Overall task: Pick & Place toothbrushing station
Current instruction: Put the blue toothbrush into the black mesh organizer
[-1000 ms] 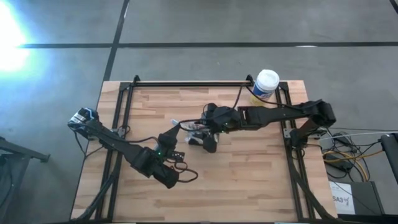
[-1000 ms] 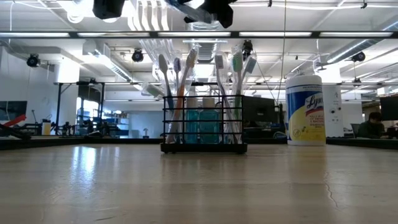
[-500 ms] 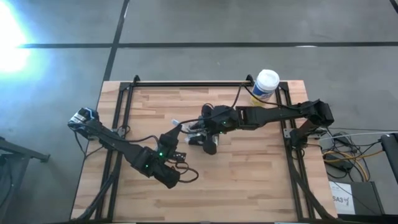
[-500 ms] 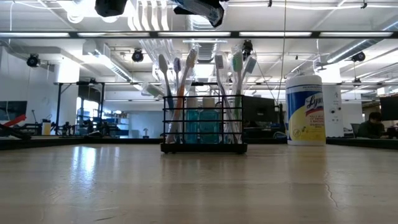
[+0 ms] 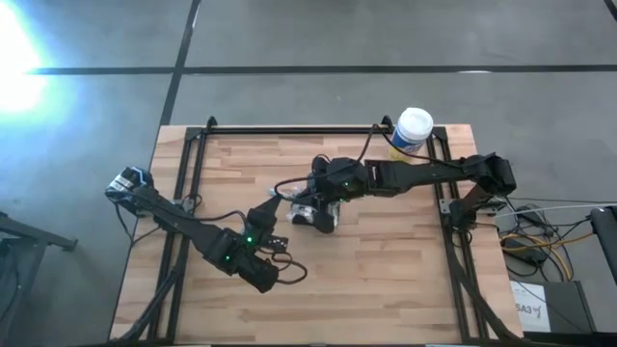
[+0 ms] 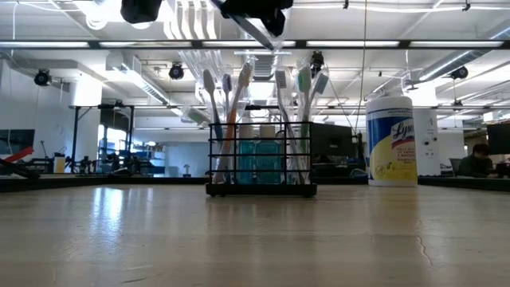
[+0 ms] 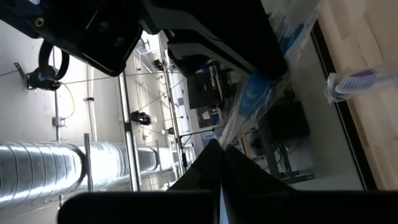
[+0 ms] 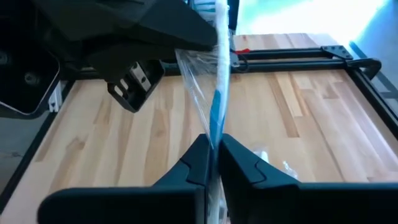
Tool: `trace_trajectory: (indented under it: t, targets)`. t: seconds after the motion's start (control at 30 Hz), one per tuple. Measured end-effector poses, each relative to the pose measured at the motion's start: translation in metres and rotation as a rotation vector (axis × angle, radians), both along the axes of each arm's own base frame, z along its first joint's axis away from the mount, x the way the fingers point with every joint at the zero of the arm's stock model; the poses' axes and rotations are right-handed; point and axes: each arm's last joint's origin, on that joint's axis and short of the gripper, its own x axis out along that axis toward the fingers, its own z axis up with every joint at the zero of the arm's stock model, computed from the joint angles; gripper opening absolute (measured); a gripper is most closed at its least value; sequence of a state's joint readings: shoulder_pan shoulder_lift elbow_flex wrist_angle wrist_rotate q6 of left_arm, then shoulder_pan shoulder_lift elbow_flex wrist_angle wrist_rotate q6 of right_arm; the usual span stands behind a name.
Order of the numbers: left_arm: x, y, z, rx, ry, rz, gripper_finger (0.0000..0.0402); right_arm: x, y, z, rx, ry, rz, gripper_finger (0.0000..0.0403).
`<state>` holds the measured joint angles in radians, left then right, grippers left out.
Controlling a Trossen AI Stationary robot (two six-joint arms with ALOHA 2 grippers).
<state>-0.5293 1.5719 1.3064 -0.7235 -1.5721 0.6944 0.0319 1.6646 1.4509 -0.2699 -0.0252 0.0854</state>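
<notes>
Overall: bright, even indoor light.
Source: long ceiling strips in the low view, running across the room.
Glare, high view: a white burst on the floor [image 5: 19,67] at the upper left corner, washing out detail there.
Glare, low view: pale sheen on the surface [image 6: 119,207] under the lights.
Shadows: soft and short, close under the arms.
Backlight: the station [image 6: 260,151] reads dark against the lit room.
Wrist views: near parts black and blurred; right wrist view has a blown-out bluish-white patch at one corner.
Focus: foreground wood soft in the low view.

Overhead and table-level views share table [image 5: 386,260] (wrists closer).
</notes>
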Motion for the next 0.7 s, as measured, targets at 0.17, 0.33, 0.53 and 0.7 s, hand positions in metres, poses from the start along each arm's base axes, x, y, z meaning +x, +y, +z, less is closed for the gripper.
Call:
trace_trajectory:
  t: [0.17, 0.33, 0.53, 0.7]
  targets:
    - [-0.001, -0.003, 0.000, 0.006, 0.017, -0.012, 0.0026, -0.001, 0.000, 0.000, -0.014, 0.008, 0.007, 0.0014]
    - [-0.005, -0.012, 0.004, -0.003, 0.008, -0.044, 0.0078, -0.004, 0.001, 0.000, -0.020, 0.028, 0.011, 0.0013]
    - [-0.011, -0.024, 0.010, -0.011, -0.018, -0.085, 0.0153, -0.011, 0.000, 0.005, -0.056, 0.045, -0.023, 0.0012]
    - [-0.028, -0.044, 0.024, -0.104, -0.147, -0.168, 0.0195, -0.038, 0.005, 0.035, -0.101, -0.017, -0.026, 0.0012]
